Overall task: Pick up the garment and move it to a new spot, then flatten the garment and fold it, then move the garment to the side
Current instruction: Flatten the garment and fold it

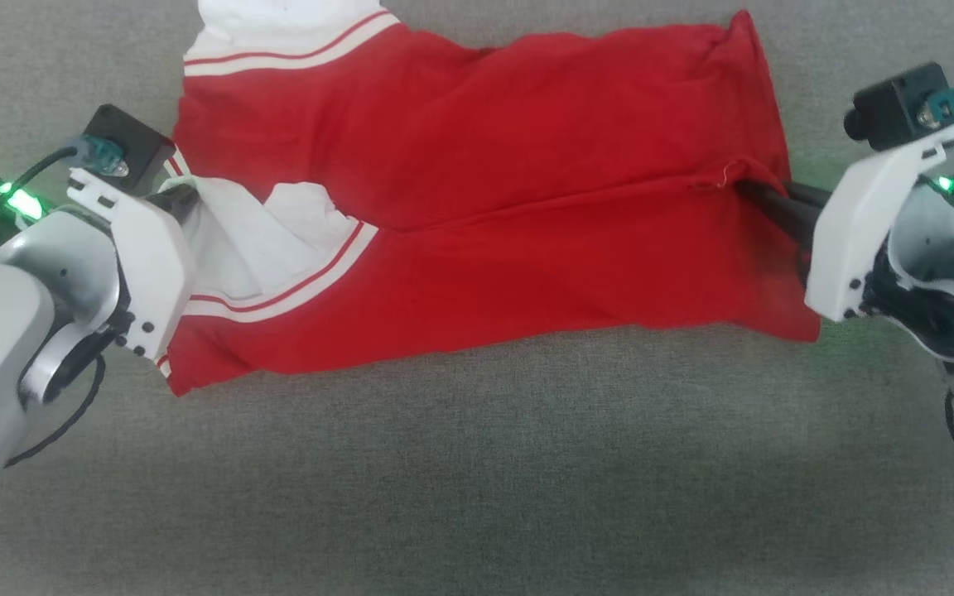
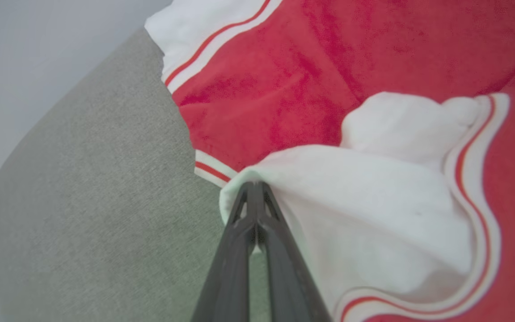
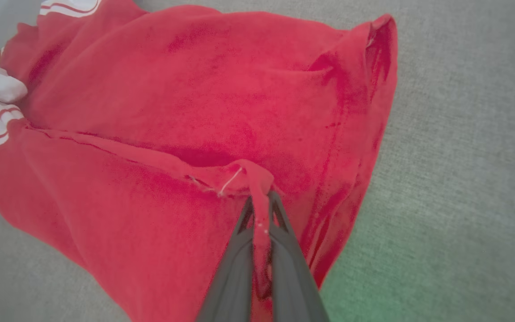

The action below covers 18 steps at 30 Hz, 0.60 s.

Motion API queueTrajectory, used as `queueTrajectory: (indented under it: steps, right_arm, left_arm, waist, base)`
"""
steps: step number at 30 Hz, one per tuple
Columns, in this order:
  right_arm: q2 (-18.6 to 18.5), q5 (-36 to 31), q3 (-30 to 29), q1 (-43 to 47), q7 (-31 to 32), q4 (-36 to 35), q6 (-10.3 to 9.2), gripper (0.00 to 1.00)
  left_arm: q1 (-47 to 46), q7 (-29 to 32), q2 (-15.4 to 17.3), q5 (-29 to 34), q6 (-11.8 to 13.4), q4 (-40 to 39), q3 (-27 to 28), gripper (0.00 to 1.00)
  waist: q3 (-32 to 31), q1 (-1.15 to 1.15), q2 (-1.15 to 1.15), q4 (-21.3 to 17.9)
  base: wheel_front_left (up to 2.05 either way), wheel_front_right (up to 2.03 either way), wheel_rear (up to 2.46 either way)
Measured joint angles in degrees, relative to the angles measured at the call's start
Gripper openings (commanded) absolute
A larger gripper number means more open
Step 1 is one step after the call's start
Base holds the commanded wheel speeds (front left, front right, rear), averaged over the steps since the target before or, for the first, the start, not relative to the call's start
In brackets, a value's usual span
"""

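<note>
The garment (image 1: 477, 190), a red T-shirt with white sleeves and red-white stripe trim, lies folded lengthwise on the grey fabric surface, its near side laid in to about the middle. My left gripper (image 1: 187, 197) is shut on a white sleeve edge at the garment's left end; in the left wrist view the gripper (image 2: 254, 188) pinches white cloth (image 2: 373, 214). My right gripper (image 1: 754, 194) is shut on the red hem at the right end; the right wrist view has a strip of the garment (image 3: 186, 116) caught between the gripper (image 3: 261, 201). The chest letters are hidden.
Grey woven surface (image 1: 477, 463) spreads wide in front of the garment. Its rounded edge (image 2: 29, 134) shows in the left wrist view, with pale floor beyond. The second white sleeve (image 1: 278, 33) lies at the far left top.
</note>
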Motion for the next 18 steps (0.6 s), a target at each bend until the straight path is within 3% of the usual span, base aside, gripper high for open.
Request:
queueTrajectory:
  steps: [13, 16, 17, 18]
  right_arm:
    - [0.87, 1.53, 9.38, -7.92, -5.21, 12.44, 0.01, 0.00]
    - [1.00, 2.72, 11.25, -8.84, -5.87, 14.05, 0.01, 0.00]
    - [0.98, 2.92, 11.82, -8.97, -6.16, 14.34, 0.01, 0.17]
    - [0.89, 3.16, 12.37, -9.00, -6.25, 14.68, 0.01, 0.41]
  left_arm:
    - [-3.75, 0.58, -7.62, -3.57, -5.42, 14.66, -0.89, 0.01]
    - [-3.76, 0.88, -8.69, -4.90, -5.75, 16.71, -0.37, 0.50]
    - [-3.76, 1.09, -8.82, -5.32, -5.77, 17.08, -0.33, 0.91]
    - [-3.75, 1.13, -8.87, -5.66, -5.79, 17.36, -0.30, 1.00]
  waist:
    - [2.05, 0.00, 0.00, 0.40]
    - [1.31, 0.00, 0.00, 0.37]
    - [0.99, 0.00, 0.00, 0.38]
    - [0.63, 0.00, 0.00, 0.41]
  base:
    - [0.00, 0.00, 0.00]
    - [0.00, 0.00, 0.00]
    - [0.00, 0.00, 0.00]
    - [0.00, 0.00, 0.00]
